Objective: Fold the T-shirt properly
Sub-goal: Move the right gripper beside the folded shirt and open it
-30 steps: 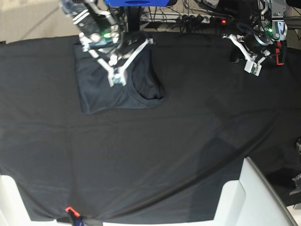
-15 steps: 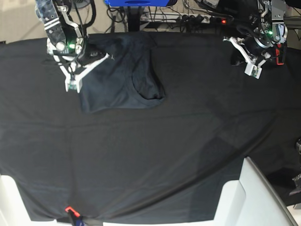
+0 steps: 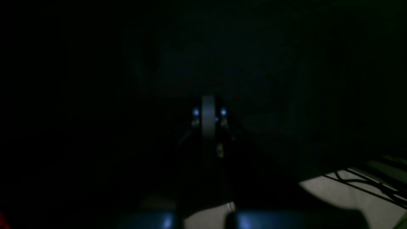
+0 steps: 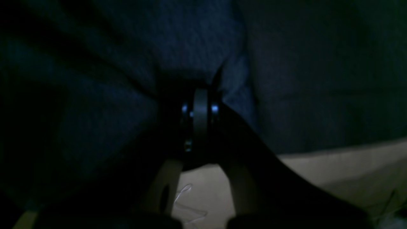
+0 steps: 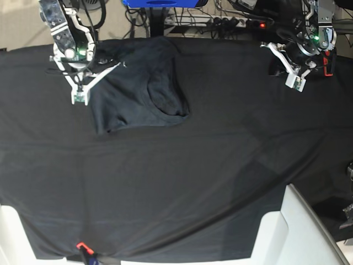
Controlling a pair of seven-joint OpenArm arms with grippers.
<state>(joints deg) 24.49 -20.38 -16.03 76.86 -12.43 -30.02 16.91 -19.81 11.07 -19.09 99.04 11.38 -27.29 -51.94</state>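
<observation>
Charcoal knit, the folded T-shirt (image 5: 138, 88) lies just right of the right gripper (image 5: 80, 98) (jaws shut, holding its cloth); the left gripper (image 5: 294, 83), likewise shut, sits well apart.

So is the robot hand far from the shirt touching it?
Apart. In the base view the left gripper hangs near the table's far corner, with bare black tablecloth between it and the T-shirt.
</observation>
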